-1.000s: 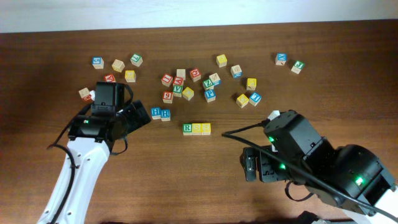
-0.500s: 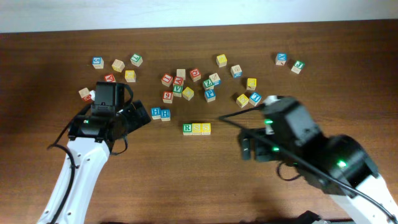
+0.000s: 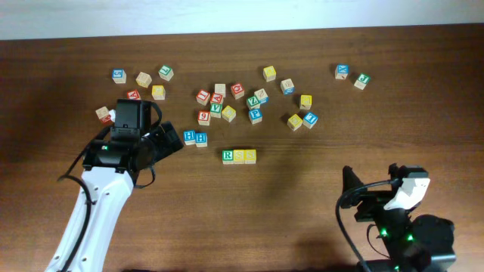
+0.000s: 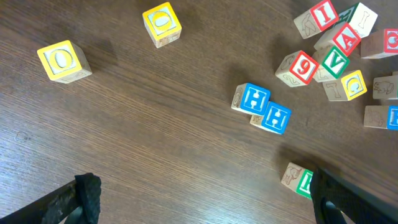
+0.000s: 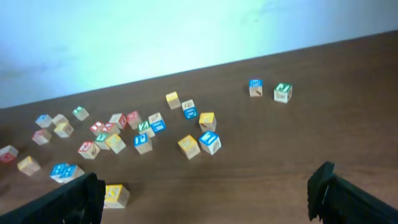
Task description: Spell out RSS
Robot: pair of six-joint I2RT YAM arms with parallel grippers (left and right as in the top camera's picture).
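The three cubes lie in a touching row at mid-table: the green R cube [image 3: 228, 156], then an S cube [image 3: 239, 156] and a second S cube [image 3: 250, 156]. My left gripper [image 3: 171, 140] is open and empty, left of the row and apart from it. In the left wrist view [image 4: 205, 199] the R cube [image 4: 297, 179] peeks out beside the right finger. My right gripper [image 3: 354, 189] is open and empty, drawn back at the front right. In the right wrist view [image 5: 205, 196] one yellow S cube [image 5: 115, 195] shows by the left finger.
Two blue H cubes [image 3: 195, 138] [image 4: 261, 107] lie just left of the row, close to my left gripper. Several loose letter cubes are scattered across the far half of the table, including a green V cube [image 3: 216, 109] and a pair at the far right [image 3: 352, 75].
My right arm has pulled back from the table's middle right to the front right edge. The left arm and the cubes have not moved.
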